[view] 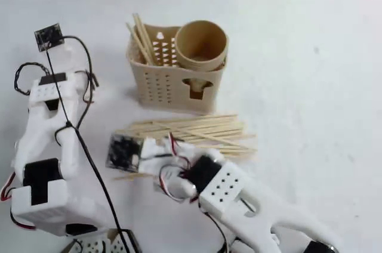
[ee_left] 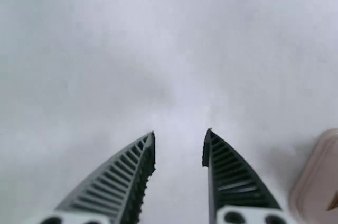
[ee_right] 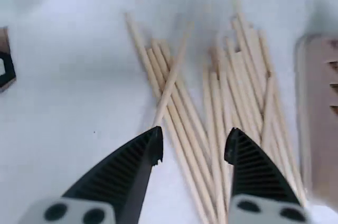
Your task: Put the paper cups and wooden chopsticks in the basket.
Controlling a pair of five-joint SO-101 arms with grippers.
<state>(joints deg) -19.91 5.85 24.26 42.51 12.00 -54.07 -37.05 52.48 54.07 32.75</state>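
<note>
my right fingers (ee_right: 150, 147) stand parted, holding nothing, low over the loose wooden chopsticks (ee_right: 211, 108) on the bench (ee_left: 158, 49); several sticks run between the tips. just beyond the pile, the basket (view: 161, 86) holds a paper cup (view: 201, 44) and leaning chopsticks (view: 142, 38). my left fingers (ee_left: 140, 158) are spread wide above the bench, the basket's edge near one of them.

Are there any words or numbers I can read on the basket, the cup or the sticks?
None can be read.
The basket has only holes, no letters.
The paper cup is plain.
The loose chopsticks are bare wood.
The circuit board may carry tiny print, but it is too small to tell.
</note>
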